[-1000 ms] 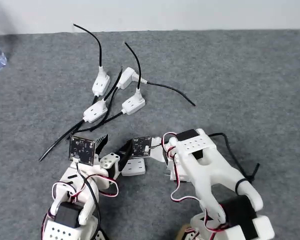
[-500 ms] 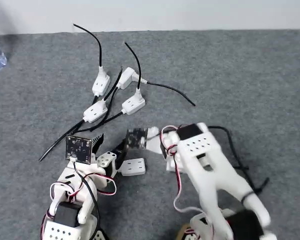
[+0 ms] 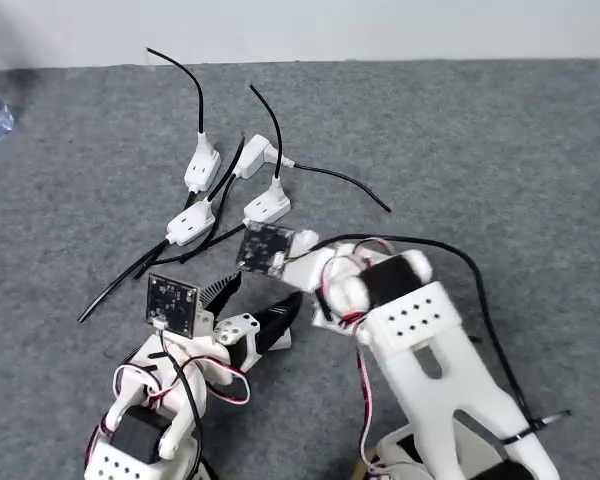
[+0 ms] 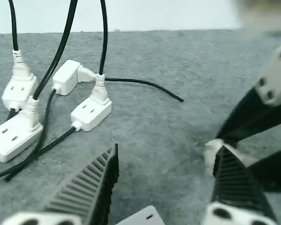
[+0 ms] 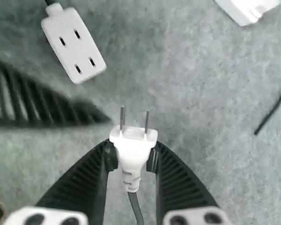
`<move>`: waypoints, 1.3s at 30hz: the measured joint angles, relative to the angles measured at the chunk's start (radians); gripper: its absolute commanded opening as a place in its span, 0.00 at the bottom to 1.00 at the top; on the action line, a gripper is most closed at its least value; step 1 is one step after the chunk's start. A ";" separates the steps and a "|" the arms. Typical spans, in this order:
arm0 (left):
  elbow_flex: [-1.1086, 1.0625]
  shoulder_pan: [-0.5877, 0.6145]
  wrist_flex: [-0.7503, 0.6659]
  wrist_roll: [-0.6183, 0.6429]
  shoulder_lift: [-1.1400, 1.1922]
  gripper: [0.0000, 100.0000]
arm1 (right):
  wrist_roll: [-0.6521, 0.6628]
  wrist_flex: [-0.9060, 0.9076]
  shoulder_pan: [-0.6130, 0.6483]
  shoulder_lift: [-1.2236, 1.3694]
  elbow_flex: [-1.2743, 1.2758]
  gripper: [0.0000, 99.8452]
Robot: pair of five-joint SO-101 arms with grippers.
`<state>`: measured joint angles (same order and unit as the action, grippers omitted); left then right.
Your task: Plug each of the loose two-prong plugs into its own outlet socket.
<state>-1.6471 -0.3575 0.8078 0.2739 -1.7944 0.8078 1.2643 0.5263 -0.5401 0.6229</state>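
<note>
- Sockets point(image 3: 191, 224) and tangled cords point(image 3: 335, 178) crowd eleven o'clock of the arms.
- Bare carpet point(image 3: 500, 170) lies open from one to three o'clock.

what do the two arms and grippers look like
Both the left arm and right arm are white plastic shells around black servo motors, with loops of red, white and black wire; a thicker black cable runs along the right one. Each wrist carries a small black square camera board. The left gripper and right gripper have black ribbed fingers tapering to points.
</note>
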 measured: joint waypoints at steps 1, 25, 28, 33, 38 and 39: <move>0.000 -0.005 0.000 0.006 0.000 0.31 | -0.014 0.000 0.018 0.000 0.000 0.01; 0.002 0.032 0.000 0.017 -0.005 0.31 | -0.075 0.089 0.120 -0.003 -0.115 0.01; 0.002 0.032 0.000 0.020 -0.006 0.31 | -0.075 0.109 0.120 -0.048 -0.115 0.01; 0.003 0.032 -0.002 0.020 -0.009 0.31 | -0.074 0.170 0.120 -0.147 -0.115 0.01; 0.002 0.040 0.002 0.015 -0.005 0.31 | -0.074 0.178 0.123 -0.186 -0.117 0.01; 0.000 0.040 0.002 0.015 -0.002 0.31 | -0.074 0.178 0.121 -0.186 -0.117 0.01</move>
<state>-1.6471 -0.3176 0.8094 0.2892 -1.7960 0.7342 1.4423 0.6475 -0.7258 0.5063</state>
